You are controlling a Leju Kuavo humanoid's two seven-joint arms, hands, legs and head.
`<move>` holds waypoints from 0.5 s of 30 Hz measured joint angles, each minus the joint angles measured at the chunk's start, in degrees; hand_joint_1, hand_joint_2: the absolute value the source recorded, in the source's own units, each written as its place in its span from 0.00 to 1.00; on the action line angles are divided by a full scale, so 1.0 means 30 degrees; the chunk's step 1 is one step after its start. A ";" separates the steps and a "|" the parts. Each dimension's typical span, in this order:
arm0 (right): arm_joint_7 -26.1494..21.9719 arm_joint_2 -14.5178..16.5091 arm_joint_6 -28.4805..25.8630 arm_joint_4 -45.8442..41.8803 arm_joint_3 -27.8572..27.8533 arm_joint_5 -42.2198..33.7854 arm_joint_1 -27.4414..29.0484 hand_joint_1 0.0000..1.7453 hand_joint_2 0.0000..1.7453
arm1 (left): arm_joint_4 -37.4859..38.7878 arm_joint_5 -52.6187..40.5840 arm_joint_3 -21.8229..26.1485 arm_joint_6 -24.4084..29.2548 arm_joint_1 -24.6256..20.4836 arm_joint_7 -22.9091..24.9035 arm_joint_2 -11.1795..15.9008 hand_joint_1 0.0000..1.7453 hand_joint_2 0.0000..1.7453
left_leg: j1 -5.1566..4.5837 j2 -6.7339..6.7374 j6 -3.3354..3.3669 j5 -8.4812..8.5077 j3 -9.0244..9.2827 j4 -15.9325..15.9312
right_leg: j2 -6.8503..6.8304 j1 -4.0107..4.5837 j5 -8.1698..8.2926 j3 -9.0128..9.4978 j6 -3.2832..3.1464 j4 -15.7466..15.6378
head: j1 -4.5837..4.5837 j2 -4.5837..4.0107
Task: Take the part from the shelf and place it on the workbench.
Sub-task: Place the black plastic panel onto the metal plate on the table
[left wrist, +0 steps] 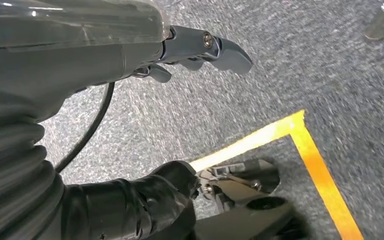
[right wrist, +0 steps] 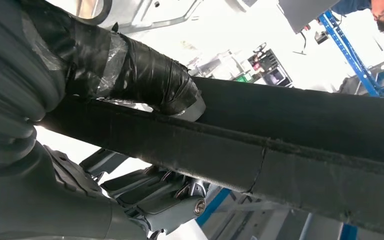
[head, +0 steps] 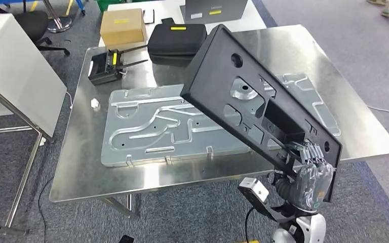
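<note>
**Part held high over the bench, not yet down**

The part [head: 256,96], that big black moulded panel with its cut-outs and round hole, is up in the air and tilted, its upper corner reaching out over the workbench [head: 81,177] while its lower corner sits in your right hand [head: 311,174] just off the bench's near edge. That slant looks like a carry angle: gripped at one corner, the long panel cantilevers away from the hand, so the far end rides high. It touches nothing below it.

Beneath it on the steel top lies the pressed metal sheet [head: 152,126], flat and taking up the middle of the bench. Much of the panel hangs over it, so you'll be setting down on or beside that sheet; judge which before you lower.

Further back, the black case [head: 176,38], the cardboard box [head: 123,26] and the handheld controller [head: 106,66] with its antennas are grouped along the far side, well apart from the panel.

Now the hands. Your right hand grips the panel's edge: in the right wrist view the taped thumb [right wrist: 145,80] presses on one face and the fingers [right wrist: 165,197] wrap the other, a firm clamp.

Your left hand [left wrist: 200,50] hangs over the carpet, fingers loosely apart, holding nothing.
</note>
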 joint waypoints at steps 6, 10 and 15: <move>0.0223 0.0000 0.0002 0.0055 0.0009 0.0004 -0.0079 1.00 1.00 | 0.0000 -0.0013 0.0000 0.0358 0.0021 0.0226 0.0002 0.00 1.00 | -0.0047 -0.0001 0.0271 0.2535 0.0082 -0.2065 | 0.0082 0.0097 -0.0410 0.0561 0.0063 0.0019 | 0.0004 0.0000; 0.0399 -0.0005 0.0000 0.0062 0.0033 0.0127 -0.0225 1.00 1.00 | 0.0000 -0.0038 0.0002 0.0974 -0.0077 0.0778 -0.0002 0.00 1.00 | -0.0165 -0.0008 0.0536 0.2865 0.0701 -0.3667 | 0.0093 0.0154 -0.0470 0.0550 0.0444 -0.0034 | -0.0003 0.0000; 0.0616 -0.0033 0.0000 0.0133 0.0193 0.0337 -0.0579 1.00 1.00 | 0.0000 -0.0093 -0.0005 0.1144 -0.0142 0.0987 -0.0064 0.00 1.00 | 0.0018 0.0036 0.0914 0.3024 0.0994 -0.4139 | 0.0035 0.0116 -0.2171 -0.0859 0.0843 0.3036 | 0.0038 0.0000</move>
